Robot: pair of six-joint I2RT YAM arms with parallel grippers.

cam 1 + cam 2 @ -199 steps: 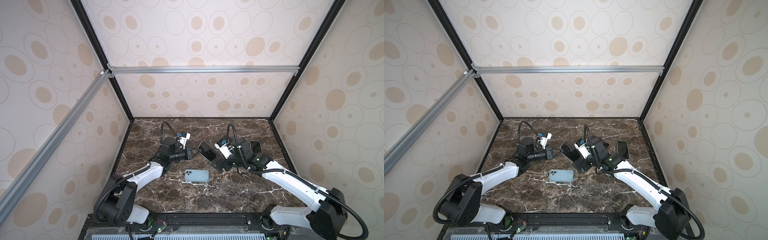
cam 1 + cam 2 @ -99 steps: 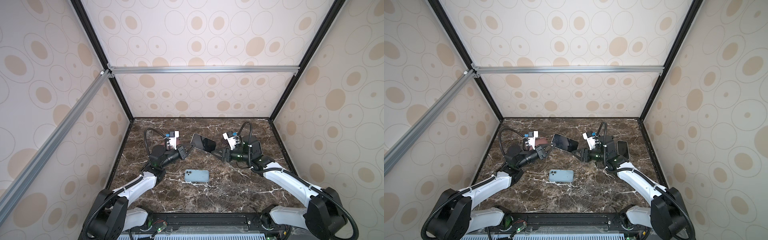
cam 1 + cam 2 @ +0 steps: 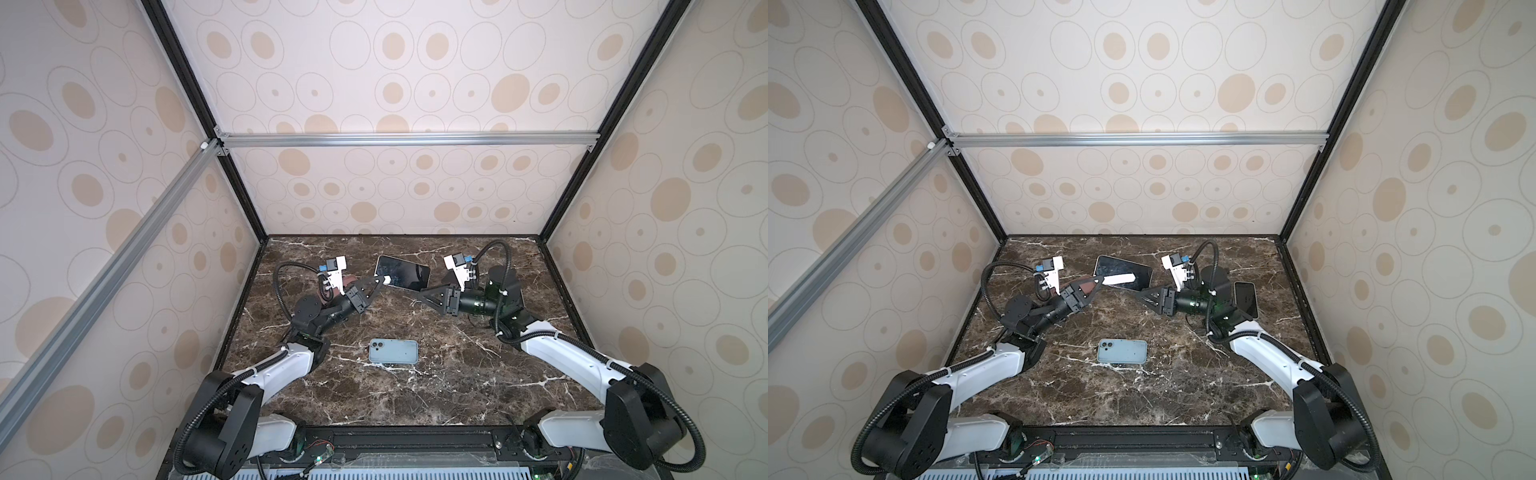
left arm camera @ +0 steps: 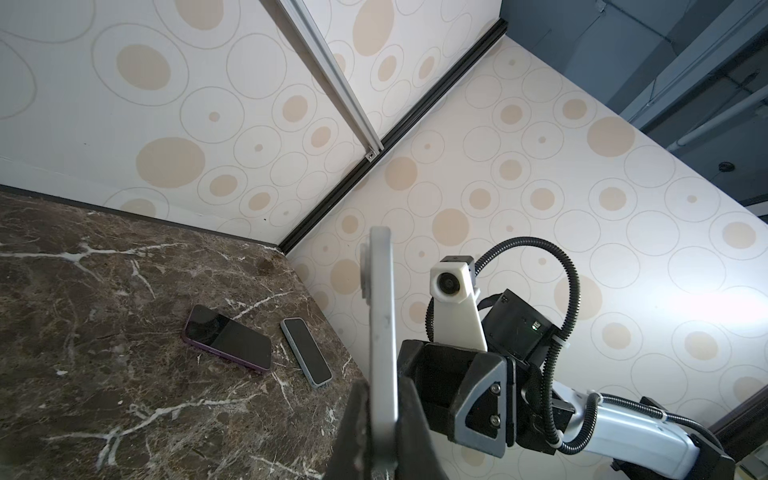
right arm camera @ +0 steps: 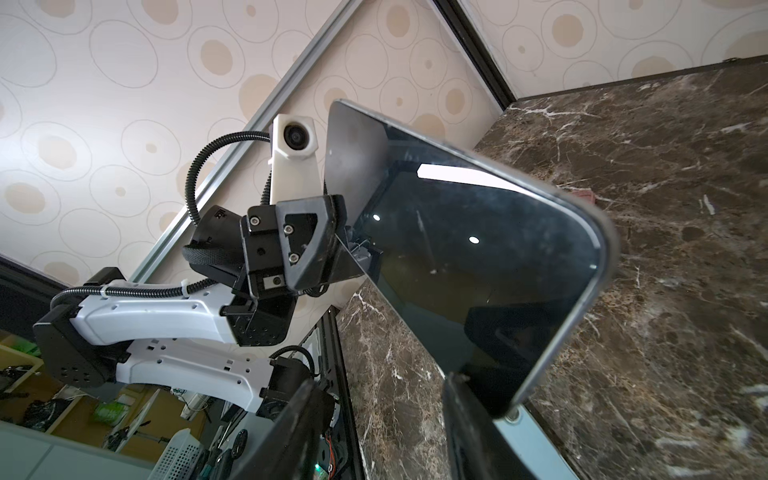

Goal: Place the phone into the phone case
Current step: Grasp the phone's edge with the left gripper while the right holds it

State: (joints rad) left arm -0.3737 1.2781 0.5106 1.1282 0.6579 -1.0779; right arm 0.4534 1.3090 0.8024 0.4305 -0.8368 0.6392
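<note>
in the left wrist view the picture's bottom edge cuts off the left gripper (image 4: 383,399) and the low end of the phone (image 4: 381,311) it holds. in the right wrist view the right gripper (image 5: 382,382) is cut off too. the phone's near corner is blurred there, so i cannot tell if a finger touches it. in a top view the right arm (image 3: 1266,353) hides part of a second phone (image 3: 1246,297) by the right edge of the table (image 3: 1183,395).

Phone (image 3: 402,272) between the jaws, phone case (image 3: 392,351) below.
One end of the phone sits inside the left gripper (image 3: 383,280)'s jaws, the opposite corner by the right gripper (image 3: 421,291)'s; the phone case lies on the table (image 3: 457,374), lower and in front of both.
</note>
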